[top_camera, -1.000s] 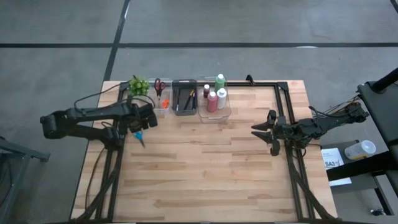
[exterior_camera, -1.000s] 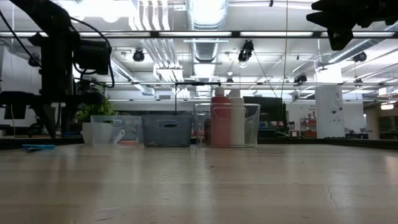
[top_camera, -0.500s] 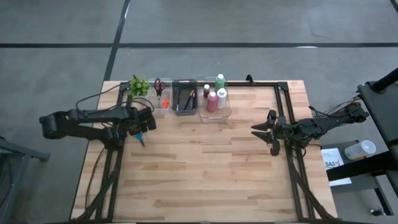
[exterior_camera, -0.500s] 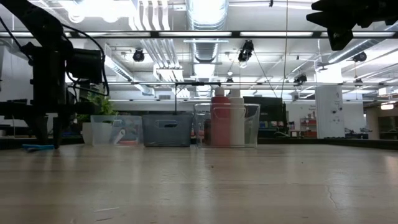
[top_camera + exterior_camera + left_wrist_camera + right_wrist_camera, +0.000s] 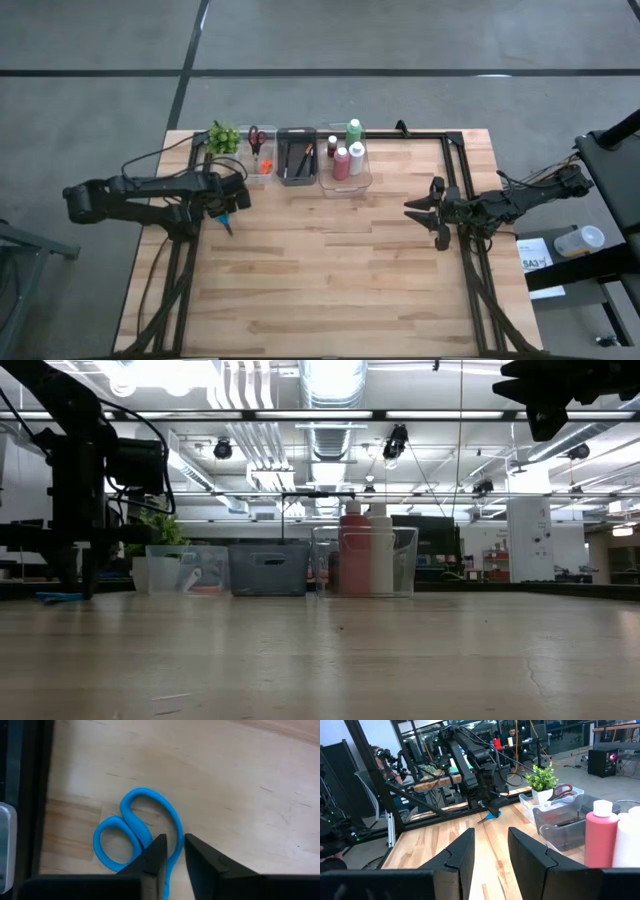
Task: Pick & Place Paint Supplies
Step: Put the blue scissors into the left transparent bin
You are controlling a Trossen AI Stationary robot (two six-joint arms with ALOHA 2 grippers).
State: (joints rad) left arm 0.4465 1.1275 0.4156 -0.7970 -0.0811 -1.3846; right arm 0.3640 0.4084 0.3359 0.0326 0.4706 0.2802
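Blue-handled scissors [image 5: 135, 835] lie flat on the wooden table [image 5: 340, 270] near its left edge, also seen in the high view [image 5: 227, 223] and the low view [image 5: 58, 597]. My left gripper [image 5: 173, 845] stands over them, pointing down, its fingers close on either side of one handle loop. My right gripper [image 5: 491, 847] hangs open and level above the table's right side [image 5: 425, 212], touching nothing. My left gripper is closing on the outer side of the scissors' larger handle loop [image 5: 176, 831] between its two fingers. The fingers come from above, pointing down, and lie across the blue band. The scissors lie flat on the table.
Along the far edge stand a small green plant [image 5: 223, 137], a clear bin with red scissors [image 5: 258, 160], a dark bin with brushes [image 5: 296, 157] and a clear bin with paint bottles [image 5: 346, 160]. The middle and near parts of the table are bare wood.
My left gripper has gone down onto the blue scissors, still pointing down, and has then begun to close. The scissors have stayed where they lay.
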